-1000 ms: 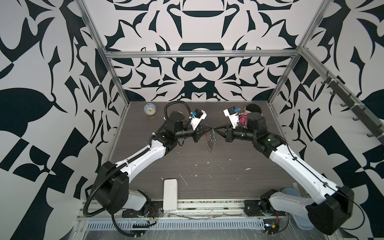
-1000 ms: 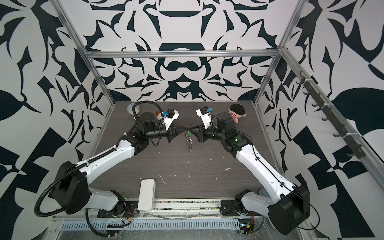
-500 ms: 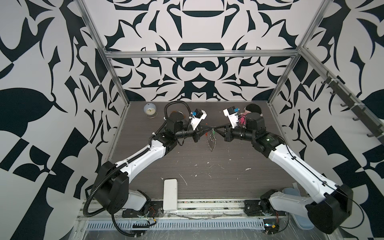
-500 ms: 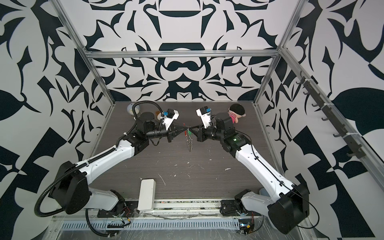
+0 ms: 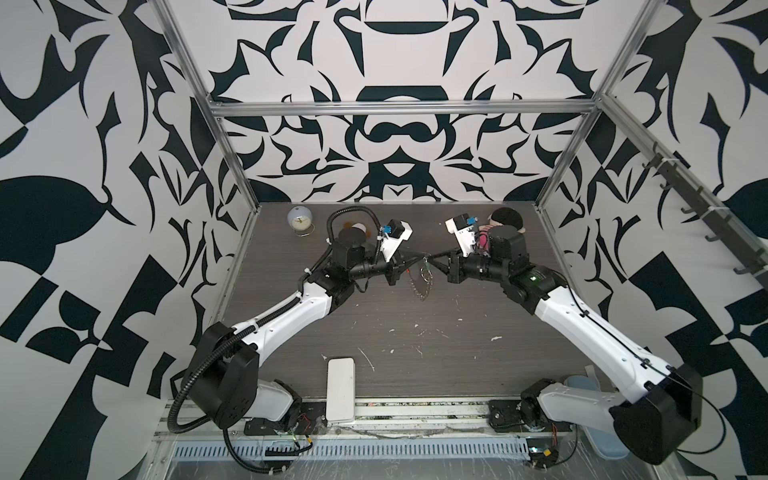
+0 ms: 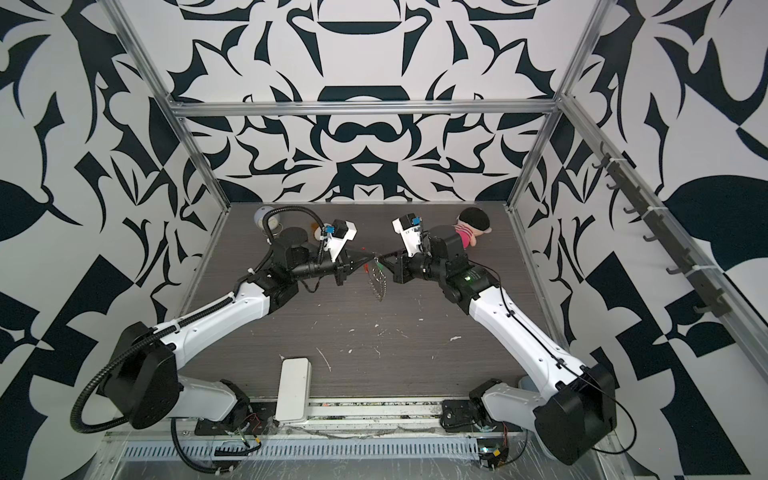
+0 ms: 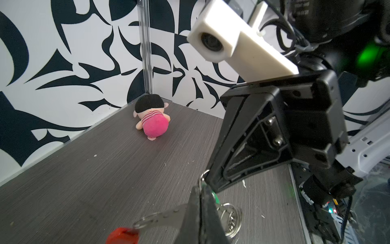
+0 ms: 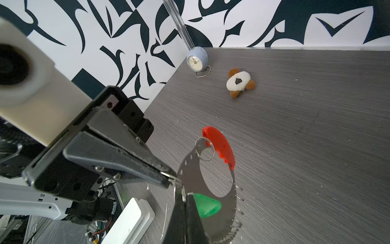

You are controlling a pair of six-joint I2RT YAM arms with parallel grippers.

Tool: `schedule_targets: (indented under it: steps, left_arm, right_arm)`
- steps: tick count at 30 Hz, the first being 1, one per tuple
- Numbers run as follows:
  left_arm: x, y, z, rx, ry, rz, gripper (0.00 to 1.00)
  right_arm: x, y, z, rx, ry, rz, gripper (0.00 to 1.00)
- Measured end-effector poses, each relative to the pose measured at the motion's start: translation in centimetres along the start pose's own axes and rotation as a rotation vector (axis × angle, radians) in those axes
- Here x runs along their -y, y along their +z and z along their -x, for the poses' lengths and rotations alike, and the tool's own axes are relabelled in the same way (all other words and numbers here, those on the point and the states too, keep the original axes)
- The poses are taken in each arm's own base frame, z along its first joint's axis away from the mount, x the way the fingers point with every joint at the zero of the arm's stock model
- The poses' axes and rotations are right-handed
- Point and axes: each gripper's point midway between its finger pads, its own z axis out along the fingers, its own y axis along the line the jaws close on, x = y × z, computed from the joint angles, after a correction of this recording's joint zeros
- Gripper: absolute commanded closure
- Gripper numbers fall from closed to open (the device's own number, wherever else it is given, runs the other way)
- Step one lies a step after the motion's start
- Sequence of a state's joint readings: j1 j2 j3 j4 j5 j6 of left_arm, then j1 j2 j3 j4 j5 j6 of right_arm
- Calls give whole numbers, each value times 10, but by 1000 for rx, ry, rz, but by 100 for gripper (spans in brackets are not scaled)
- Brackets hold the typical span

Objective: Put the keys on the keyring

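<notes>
dark wood-grain table (image 8: 295, 137) bears none of the task's things. keyring (image 8: 190, 166) hangs in the air over mid-table, pinched between both arms: left gripper (image 8: 172, 179) clamped on one small ring, right gripper (image 8: 184, 195) clamped seemingly on the green key (image 8: 207, 206). key and ring touch, but whether it is threaded i cannot tell; i judge threading underway, not finished. both top views show the chain (image 5: 423, 286) dangling below the grip. only the right wrist view does not show the pink doll (image 7: 154, 124).
</notes>
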State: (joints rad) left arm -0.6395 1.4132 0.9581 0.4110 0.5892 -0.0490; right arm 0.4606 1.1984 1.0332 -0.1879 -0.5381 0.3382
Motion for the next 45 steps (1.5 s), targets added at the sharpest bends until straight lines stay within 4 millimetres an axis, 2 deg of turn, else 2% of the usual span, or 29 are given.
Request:
schedule_targets:
  steps: [7,13,18,21,26,31,38,45]
  left_arm:
    - [-3,-2,6,84,-57,-4,100]
    - [-12,8,5,160,-132,-28,100]
    - [-14,11,11,228,-169,-56,100]
    - [-12,4,28,289,-145,-71,100]
    - [-8,-6,44,335,-111,-86,100]
    - [-5,-8,47,338,-112,-97,100]
    - [-4,-8,47,334,-152,-114,100]
    - [-7,-4,42,319,-211,-134,100]
  right_arm:
    - [-3,2,3,28,26,32,100]
    - [2,4,4,54,82,44,100]
    - [4,3,9,76,96,41,83]
    - [6,1,-1,43,109,14,73]
    - [11,-10,-6,41,100,-53,71]
    - [17,-24,-6,59,60,-126,70]
    - [5,-40,17,126,-20,-139,71]
    - [-7,-34,39,172,-50,-76,71]
